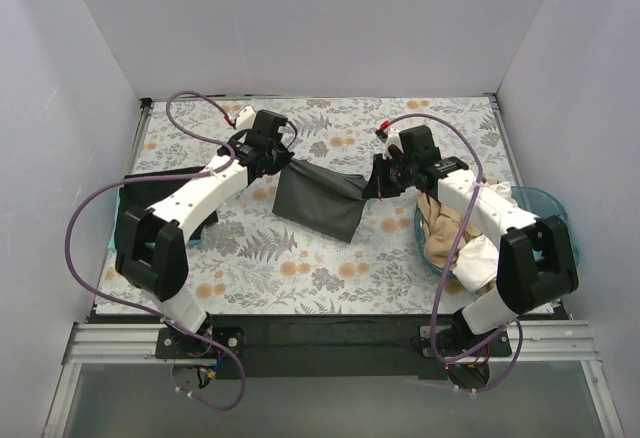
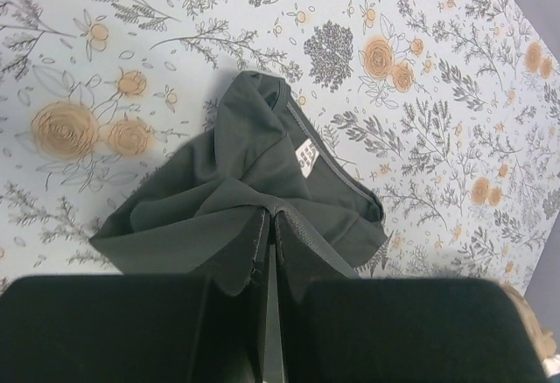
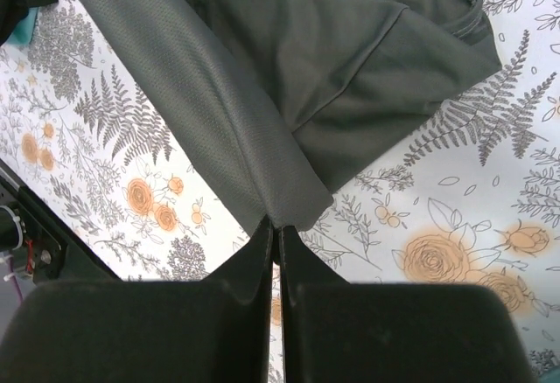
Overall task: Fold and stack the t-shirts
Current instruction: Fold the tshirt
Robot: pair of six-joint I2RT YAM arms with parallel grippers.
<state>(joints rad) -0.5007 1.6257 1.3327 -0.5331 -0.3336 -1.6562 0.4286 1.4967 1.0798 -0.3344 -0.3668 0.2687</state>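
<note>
From above, the dark grey t-shirt (image 1: 320,203) spans the flowered table cover (image 1: 300,268) just left of the teal tub (image 1: 545,200), which holds the tan t-shirt (image 1: 438,223) and the white t-shirt (image 1: 472,263). The left gripper (image 1: 283,161) pinches the grey shirt's end far from the tub and the right gripper (image 1: 378,184) its near end. The left wrist view shows fingers closed tight on a bunched fold of grey cloth. In the right wrist view, fingers likewise clamp a fold, and the rest drapes onto the cover.
</note>
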